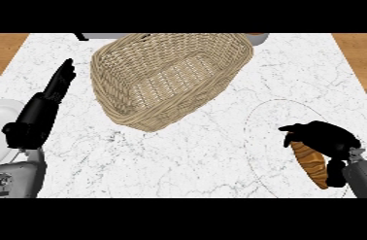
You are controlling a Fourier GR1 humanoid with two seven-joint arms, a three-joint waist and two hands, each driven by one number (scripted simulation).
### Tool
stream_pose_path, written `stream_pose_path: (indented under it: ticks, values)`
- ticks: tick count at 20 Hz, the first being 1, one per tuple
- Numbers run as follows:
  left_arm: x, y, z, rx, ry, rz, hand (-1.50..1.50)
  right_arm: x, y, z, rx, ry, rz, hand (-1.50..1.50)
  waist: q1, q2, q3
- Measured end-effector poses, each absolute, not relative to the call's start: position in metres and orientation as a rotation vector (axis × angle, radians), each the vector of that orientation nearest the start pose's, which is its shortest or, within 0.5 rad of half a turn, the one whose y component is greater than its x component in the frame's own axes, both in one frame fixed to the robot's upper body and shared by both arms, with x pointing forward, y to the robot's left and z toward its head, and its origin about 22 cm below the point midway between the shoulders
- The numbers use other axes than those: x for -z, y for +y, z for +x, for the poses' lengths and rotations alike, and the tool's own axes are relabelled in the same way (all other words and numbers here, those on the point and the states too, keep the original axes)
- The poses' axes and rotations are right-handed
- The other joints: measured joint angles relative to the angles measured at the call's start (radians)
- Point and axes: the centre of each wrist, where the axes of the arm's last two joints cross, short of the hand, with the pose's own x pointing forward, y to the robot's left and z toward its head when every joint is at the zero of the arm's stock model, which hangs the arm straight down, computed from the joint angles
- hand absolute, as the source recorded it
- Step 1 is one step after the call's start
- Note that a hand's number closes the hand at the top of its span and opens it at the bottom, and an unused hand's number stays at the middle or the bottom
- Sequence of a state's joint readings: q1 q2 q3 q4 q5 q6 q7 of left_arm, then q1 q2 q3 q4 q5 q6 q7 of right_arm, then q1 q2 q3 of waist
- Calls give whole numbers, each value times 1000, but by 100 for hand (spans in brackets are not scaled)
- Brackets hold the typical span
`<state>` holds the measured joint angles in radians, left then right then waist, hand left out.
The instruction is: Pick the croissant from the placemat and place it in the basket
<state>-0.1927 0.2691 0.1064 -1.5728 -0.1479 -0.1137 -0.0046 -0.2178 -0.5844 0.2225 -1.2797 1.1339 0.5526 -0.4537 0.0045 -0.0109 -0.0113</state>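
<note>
A golden-brown croissant (312, 164) lies at the lower right on a pale round placemat (269, 137) that nearly matches the marble. My right hand (324, 138) sits over the croissant's upper end, fingers curled round it, and hides part of it. A large woven wicker basket (114, 69) stands at the upper middle, holding nothing. My left hand (52, 95) rests at the left edge, fingers straight and pointing up, just left of the basket.
The white marble counter (193, 156) fills the view, with wooden floor at both top corners. A white rounded object (8, 112) shows at the left edge beside my left forearm. A grey object (258, 38) peeks out behind the basket.
</note>
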Motion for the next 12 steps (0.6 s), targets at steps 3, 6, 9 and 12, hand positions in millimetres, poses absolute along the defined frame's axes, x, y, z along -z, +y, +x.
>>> stream_pose_path:
  ticks: [3,6,9,12]
  values:
    - [-68,291,288,374,-1725,291,0,-25,-323,292,-1883,-922,-429,150,-3,-2,-5]
    - [-72,294,288,375,-1726,294,0,-23,-326,292,-1901,-958,-434,150,-1,-3,-6]
    - [-72,298,286,363,-1712,314,0,-18,-320,286,-1737,-929,-543,150,-22,-11,-7]
    - [-68,308,280,333,-1684,352,0,-13,-338,279,-1471,-818,-710,150,-81,-24,-9]
